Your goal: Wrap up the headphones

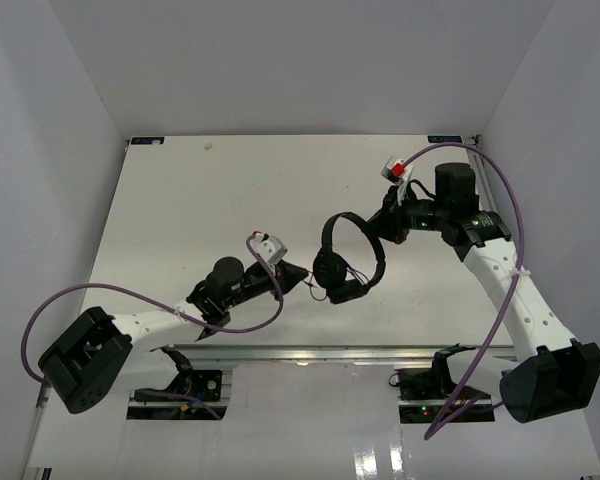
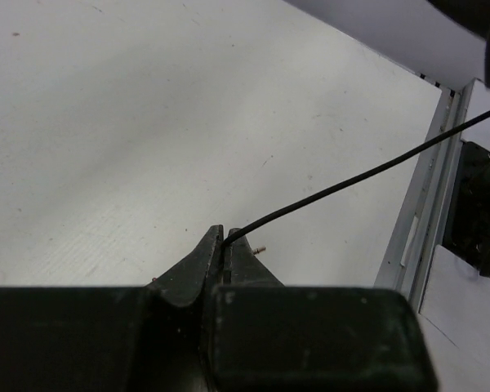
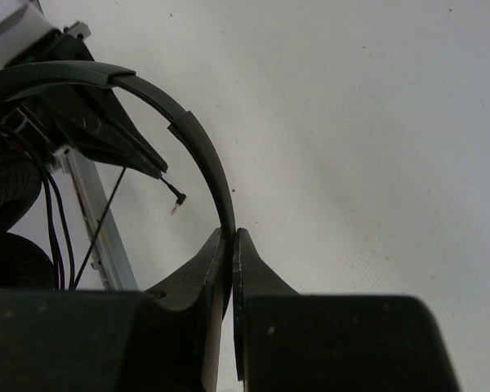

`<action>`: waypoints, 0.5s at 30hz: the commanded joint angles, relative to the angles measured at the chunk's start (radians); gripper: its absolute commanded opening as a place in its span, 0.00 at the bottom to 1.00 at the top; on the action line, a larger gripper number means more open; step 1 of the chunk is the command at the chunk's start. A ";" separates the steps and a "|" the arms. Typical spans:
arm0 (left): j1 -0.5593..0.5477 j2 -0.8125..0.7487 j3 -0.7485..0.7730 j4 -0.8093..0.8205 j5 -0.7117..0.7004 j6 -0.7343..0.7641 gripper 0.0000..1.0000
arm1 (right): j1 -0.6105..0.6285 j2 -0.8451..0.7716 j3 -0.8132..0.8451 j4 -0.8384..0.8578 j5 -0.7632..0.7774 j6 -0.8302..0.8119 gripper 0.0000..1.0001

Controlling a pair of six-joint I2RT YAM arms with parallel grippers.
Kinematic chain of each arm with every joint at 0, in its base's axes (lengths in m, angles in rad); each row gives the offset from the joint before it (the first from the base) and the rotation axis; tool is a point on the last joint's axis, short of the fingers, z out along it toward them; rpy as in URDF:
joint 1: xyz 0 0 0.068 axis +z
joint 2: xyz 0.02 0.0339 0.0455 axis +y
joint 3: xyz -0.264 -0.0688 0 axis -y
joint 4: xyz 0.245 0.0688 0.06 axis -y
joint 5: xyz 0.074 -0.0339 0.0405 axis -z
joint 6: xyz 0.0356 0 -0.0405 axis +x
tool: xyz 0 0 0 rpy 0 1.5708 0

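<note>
1. The black over-ear headphones (image 1: 348, 262) hang above the flat white table (image 1: 180, 200), between your two arms.
2. Your right gripper (image 3: 231, 237) is pinched tight on the thin arched headband (image 3: 202, 151).
3. Your left gripper (image 2: 223, 233) is clamped on the long thin black cable (image 2: 351, 181), close to its plug (image 3: 176, 199).
4. Watch the tension: pull the cable too hard and it may slide through that narrow pinch, or twist the headband loose and drop the headphones.

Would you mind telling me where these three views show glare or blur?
Top view: evenly lit and sharp, with glare streaks low on the table. Left wrist view: the left gripper is a dark blur, the cable crisp. Right wrist view: the right gripper blurs, the headband is fairly sharp.
</note>
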 commanded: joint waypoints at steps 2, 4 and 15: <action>0.036 -0.029 0.150 -0.471 0.084 0.042 0.00 | 0.026 -0.020 -0.009 -0.083 0.097 -0.193 0.08; 0.037 -0.022 0.175 -0.556 0.089 0.036 0.00 | 0.037 -0.019 -0.025 -0.076 0.141 -0.230 0.08; 0.058 0.056 0.373 -0.822 0.238 -0.002 0.00 | 0.128 0.025 -0.139 0.067 0.361 -0.315 0.08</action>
